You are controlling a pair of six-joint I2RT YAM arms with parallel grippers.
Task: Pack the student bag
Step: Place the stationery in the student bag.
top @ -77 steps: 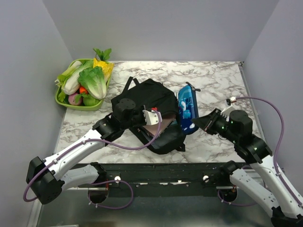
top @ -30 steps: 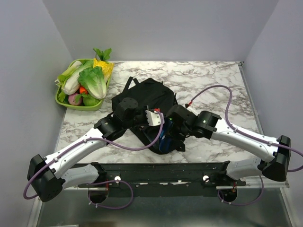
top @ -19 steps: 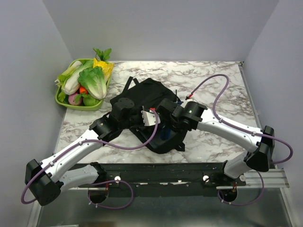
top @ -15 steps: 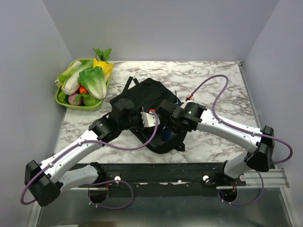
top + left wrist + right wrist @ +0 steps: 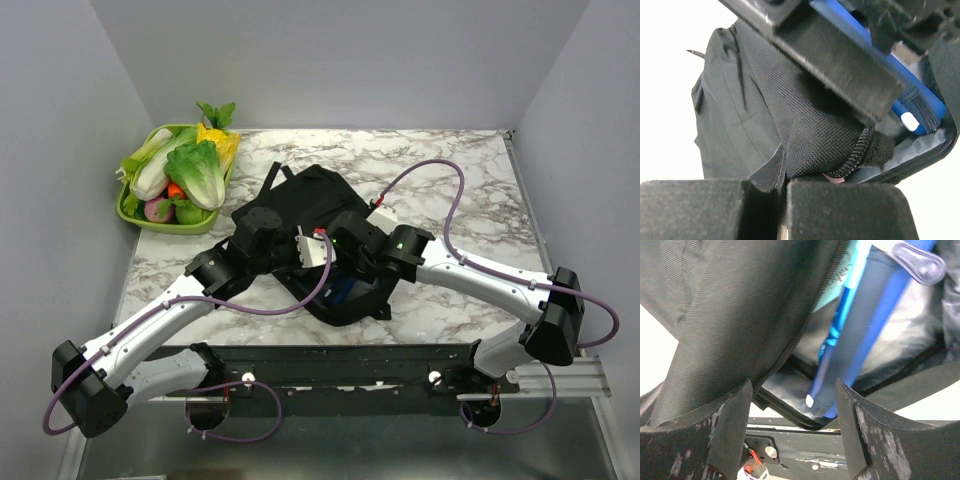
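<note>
The student bag (image 5: pixel 312 200) lies in the middle of the table (image 5: pixel 450 170), between your two arms. Its open part is on the side nearer the arm bases. The bag is big, black and floppy. It looks soft and light, so I think it will sag and fold when you pull it. The mouth will likely fall shut if nothing holds it up. The best place to hold it is the firmer edge by the zipper, or a strap, not the loose cloth in the middle.

Your left gripper (image 5: pixel 782 200) is closed tight. It pinches a fold of the bag's cloth next to the zipper, so the flap is lifted. Your right gripper (image 5: pixel 792 390) has its jaws wide apart at the mouth of the bag. The blue case (image 5: pixel 862 337) sits inside the bag, past the two fingers, and they do not seem to touch it. I think the case is free, so you can draw the right arm out. Go slowly, so a finger does not catch on the zipper.

The top view shows the whole bag and both arms meeting over it, but only a small bit of blue. The right wrist view shows the case leaning on the grey lining. The left wrist view shows the pinch on the cloth, which the top view hides. A green tray (image 5: pixel 160 224) of vegetables sits at the far left, close to the bag.
</note>
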